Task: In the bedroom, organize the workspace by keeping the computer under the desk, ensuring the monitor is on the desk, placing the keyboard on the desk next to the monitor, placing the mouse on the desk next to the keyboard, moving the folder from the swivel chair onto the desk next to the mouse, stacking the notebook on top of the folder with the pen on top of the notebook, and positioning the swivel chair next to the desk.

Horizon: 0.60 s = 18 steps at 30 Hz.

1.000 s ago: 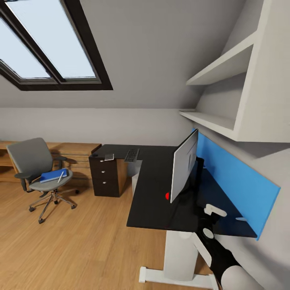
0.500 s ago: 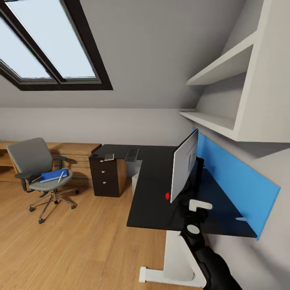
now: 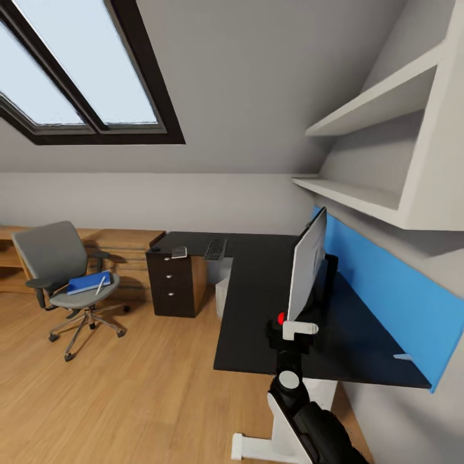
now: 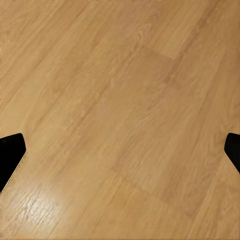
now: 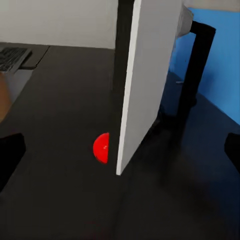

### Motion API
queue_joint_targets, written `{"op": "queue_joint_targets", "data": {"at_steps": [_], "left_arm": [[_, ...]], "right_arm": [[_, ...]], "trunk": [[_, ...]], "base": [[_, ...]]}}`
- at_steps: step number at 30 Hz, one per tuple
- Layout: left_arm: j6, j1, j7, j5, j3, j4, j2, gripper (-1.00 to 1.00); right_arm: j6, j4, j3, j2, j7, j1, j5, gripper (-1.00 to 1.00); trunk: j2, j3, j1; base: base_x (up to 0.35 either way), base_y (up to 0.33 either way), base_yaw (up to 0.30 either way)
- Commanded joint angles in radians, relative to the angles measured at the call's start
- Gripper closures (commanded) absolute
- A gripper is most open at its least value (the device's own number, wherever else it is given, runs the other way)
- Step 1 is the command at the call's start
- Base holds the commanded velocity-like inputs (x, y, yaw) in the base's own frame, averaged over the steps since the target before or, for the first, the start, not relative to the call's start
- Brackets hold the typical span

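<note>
**Right arm reaches for the monitor's near edge**

In the head view the desk (image 3: 258,303) fills the middle and right of the frame, its black top running back along the blue panel (image 3: 386,283). The monitor (image 3: 307,267) stands on it edge-on to the camera, white back showing, so the screen seems to face left across the desk and out toward the room. The right gripper (image 3: 293,330) is low and right of centre, raised just in front of the monitor's near lower corner beside the red light (image 3: 281,318): a push or pull there would swing the screen round.

The right wrist view looks along the desk at the monitor (image 5: 150,80), with a dark fingertip at each lower corner of the frame and wide space between them; the fingers are spread and hold nothing. The left wrist view has fingertips just as far apart over bare wooden floor (image 4: 120,110), so that hand is spread and idle too.

The keyboard (image 3: 216,249) lies at the far end of the desk, left of centre, well apart from the monitor, with the grey notebook (image 3: 179,252) near it above the drawers (image 3: 170,283). At left, the chair (image 3: 64,274) stands away from the desk, carrying the blue folder (image 3: 89,282) with the pen (image 3: 100,285) across it. I can't pick out the mouse.
</note>
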Motion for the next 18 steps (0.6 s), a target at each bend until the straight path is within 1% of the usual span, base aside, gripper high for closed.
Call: {"op": "queue_joint_targets", "data": {"at_steps": [1,5,10,18], "left_arm": [[-0.003,-0.001,0.007,0.007,-0.008,-0.002,0.001,-1.0],[-0.003,-0.001,0.007,0.006,-0.008,-0.002,0.001,-1.0],[-0.002,-0.001,0.007,0.006,-0.008,-0.002,0.001,-1.0],[-0.001,-0.001,0.007,0.008,-0.008,0.0,-0.002,-1.0]], "right_arm": [[0.009,-0.001,0.002,0.012,-0.006,-0.013,-0.001,-1.0],[0.009,0.0,0.0,0.033,-0.006,-0.049,-0.002,-1.0],[0.002,-0.001,0.002,0.035,-0.006,-0.06,0.0,-1.0],[-0.001,0.005,0.002,0.031,-0.001,-0.063,0.007,-1.0]], "trunk": [[-0.001,-0.001,0.0],[-0.001,-0.001,0.0],[-0.001,-0.001,0.0],[-0.001,-0.001,0.0]], "base": [[0.172,0.264,0.0],[0.142,0.222,0.0],[0.045,0.071,0.0],[0.004,0.006,0.0]]}}
